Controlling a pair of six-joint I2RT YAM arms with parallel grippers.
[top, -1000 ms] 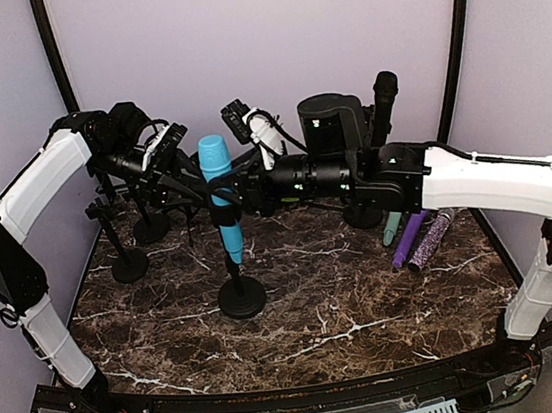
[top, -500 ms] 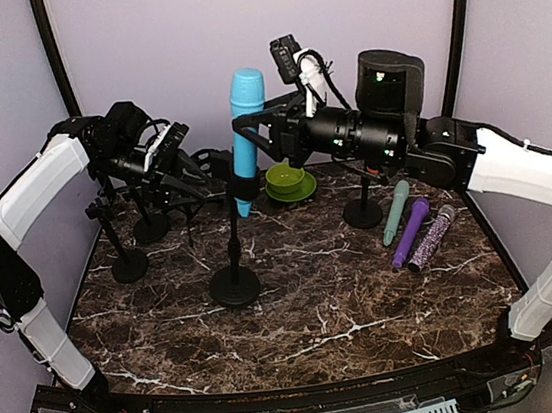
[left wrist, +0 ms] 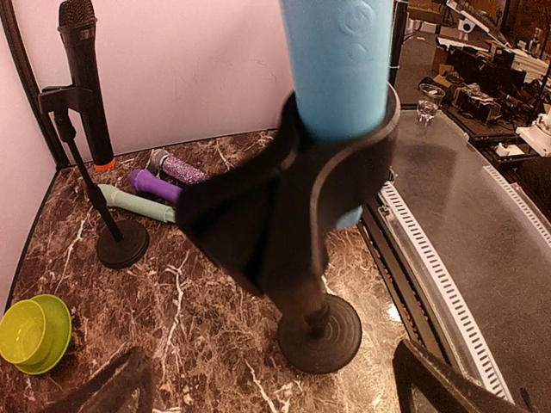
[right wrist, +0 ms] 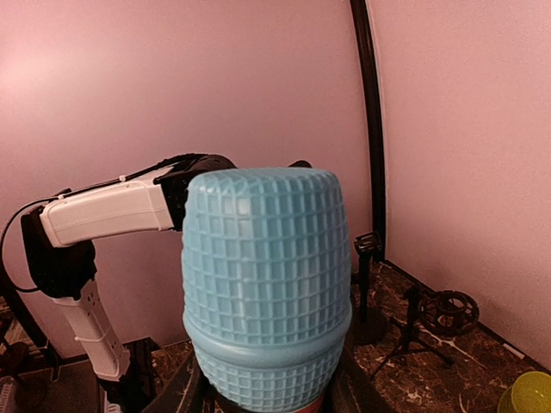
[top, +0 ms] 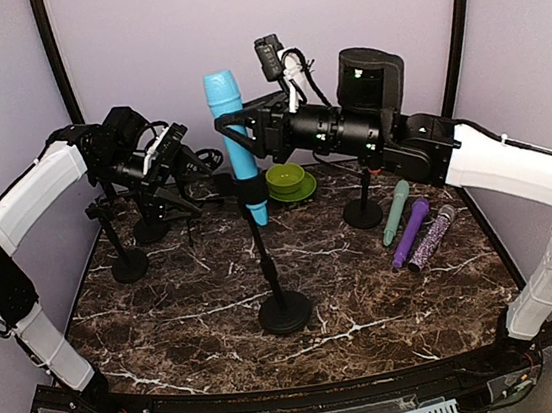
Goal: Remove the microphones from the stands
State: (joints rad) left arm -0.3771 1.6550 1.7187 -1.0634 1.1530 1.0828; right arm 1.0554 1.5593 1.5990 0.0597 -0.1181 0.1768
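**Blue microphone gripped, not yet out of its clip**

On the overhead camera I see the right gripper (top: 235,136) closed around the barrel of the blue microphone (top: 223,94), just under its head and well above the marble table (top: 169,320). The microphone's lower end sits in the black clip (top: 255,209) at the top of the stand (top: 271,267), so the two are not yet apart. The stand leans a little. I cannot tell whether its round base (top: 285,313) lies flat on the table. The left gripper (top: 190,177) hangs to the left of the microphone, apart from it and holding nothing. A green bowl (top: 288,178) sits behind the microphone. Three loose microphones (top: 412,230) lie side by side on the right, and two bare stands (top: 130,265) are at the left edge.

On the left wrist camera, that gripper's fingers (left wrist: 108,387) show only in the bottom corners, spread wide with nothing touching them. The clip (left wrist: 293,206) fills the middle of the view, wrapped around the blue barrel (left wrist: 340,60), with the base (left wrist: 320,334) below it. A black microphone (left wrist: 82,69) stands upright in its own stand near the back wall. The green bowl (left wrist: 34,331) is at the lower left.

On the right wrist camera, the microphone's gridded head (right wrist: 265,275) fills the centre. The dark fingers (right wrist: 185,391) press in on either side beneath it. The white left arm (right wrist: 112,211) shows beyond.
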